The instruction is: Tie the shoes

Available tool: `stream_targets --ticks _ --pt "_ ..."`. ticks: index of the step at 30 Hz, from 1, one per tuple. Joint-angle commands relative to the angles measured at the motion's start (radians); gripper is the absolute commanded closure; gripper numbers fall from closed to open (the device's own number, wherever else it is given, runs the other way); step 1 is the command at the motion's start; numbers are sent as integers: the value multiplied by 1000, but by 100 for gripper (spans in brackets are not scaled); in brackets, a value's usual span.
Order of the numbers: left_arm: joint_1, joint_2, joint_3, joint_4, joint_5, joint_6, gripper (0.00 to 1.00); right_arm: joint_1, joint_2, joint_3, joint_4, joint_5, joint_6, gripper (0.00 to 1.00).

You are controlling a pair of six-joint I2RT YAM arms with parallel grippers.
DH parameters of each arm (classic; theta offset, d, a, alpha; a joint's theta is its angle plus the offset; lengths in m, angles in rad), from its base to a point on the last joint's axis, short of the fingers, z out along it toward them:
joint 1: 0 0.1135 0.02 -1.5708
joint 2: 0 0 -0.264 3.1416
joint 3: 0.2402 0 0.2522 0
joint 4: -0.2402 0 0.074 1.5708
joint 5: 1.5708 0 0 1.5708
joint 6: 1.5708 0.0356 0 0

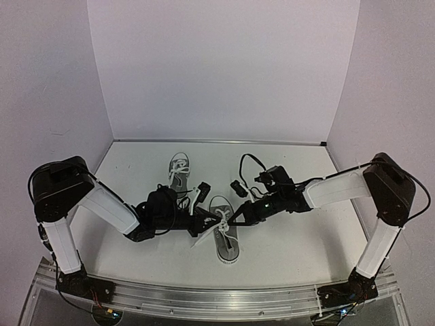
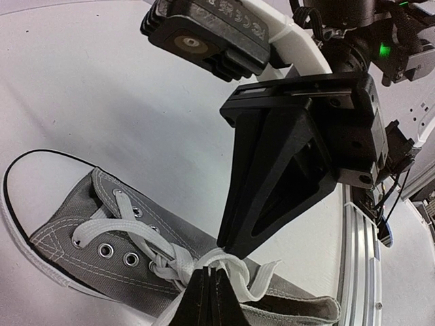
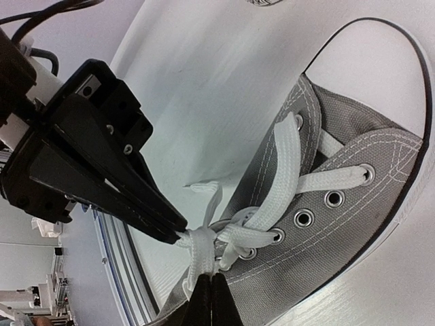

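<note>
Two grey canvas shoes with white laces lie on the white table. The far shoe [image 1: 178,170] is untouched. Both grippers meet over the near shoe [image 1: 225,238], at its lacing. My left gripper [image 1: 204,219] is shut on a white lace [image 2: 234,275] just above the tongue [image 2: 209,270]. From the other side my right gripper [image 1: 234,217] is shut on a lace strand [image 3: 204,248] at the half-formed knot [image 3: 212,280]. In the left wrist view the grey shoe [image 2: 81,238] lies toe to the left. In the right wrist view the same shoe [image 3: 353,224] points toe to the upper right.
An aluminium rail [image 1: 217,299] runs along the near table edge. White walls close the back and both sides. A small black camera on my right wrist shows behind the near shoe. A loose lace end [image 1: 197,242] trails left of that shoe.
</note>
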Motion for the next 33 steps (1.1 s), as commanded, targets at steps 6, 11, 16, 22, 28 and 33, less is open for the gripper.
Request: stream_targets --ticks 6,11,16,22,28,33 --pt "10 -114 -29 -71 -66 58 100 -9 -74 -33 10 35 -1 100" --pt "14 -124 -35 -96 -66 71 100 -16 -80 -50 6 45 -2 100" --pt "16 -126 -43 -98 -64 77 100 -24 -93 -66 -7 57 -6 100" --pt "20 -126 -46 -108 -73 84 100 -29 -100 -76 -17 65 -11 100" --pt "24 -133 -49 -118 -77 89 100 -32 -102 -77 -25 69 -17 100" --pt "27 -149 -54 -141 -80 100 100 -39 -110 -85 -34 76 -21 100"
